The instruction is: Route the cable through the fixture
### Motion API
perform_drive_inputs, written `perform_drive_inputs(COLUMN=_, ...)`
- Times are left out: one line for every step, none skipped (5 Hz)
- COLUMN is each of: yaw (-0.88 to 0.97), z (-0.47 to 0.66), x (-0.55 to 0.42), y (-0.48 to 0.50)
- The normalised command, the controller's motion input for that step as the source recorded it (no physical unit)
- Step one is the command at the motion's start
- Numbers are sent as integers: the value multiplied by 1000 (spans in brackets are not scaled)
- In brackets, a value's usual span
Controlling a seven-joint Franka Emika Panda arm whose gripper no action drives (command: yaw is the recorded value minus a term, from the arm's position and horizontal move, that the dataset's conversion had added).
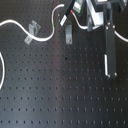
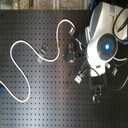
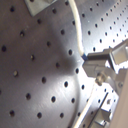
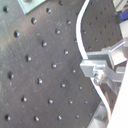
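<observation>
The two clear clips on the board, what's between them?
In the first exterior view, the cable curves upward past the left clip without reaching the right clip, over bare board.

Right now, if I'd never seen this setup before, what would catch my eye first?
Probably the white cable, snaking in loops across the black perforated board in both exterior views. Next, the bulky white arm with a glowing blue light, at the second exterior view's right. The wrist views show the cable running between the metal gripper's fingers; whether it is gripped is unclear.
</observation>
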Motion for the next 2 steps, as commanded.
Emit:
perform_drive_inputs(yaw=-14, z=177, x=-113, y=354)
perform_drive_inputs(yaw=0, z=12, x=-23, y=123)
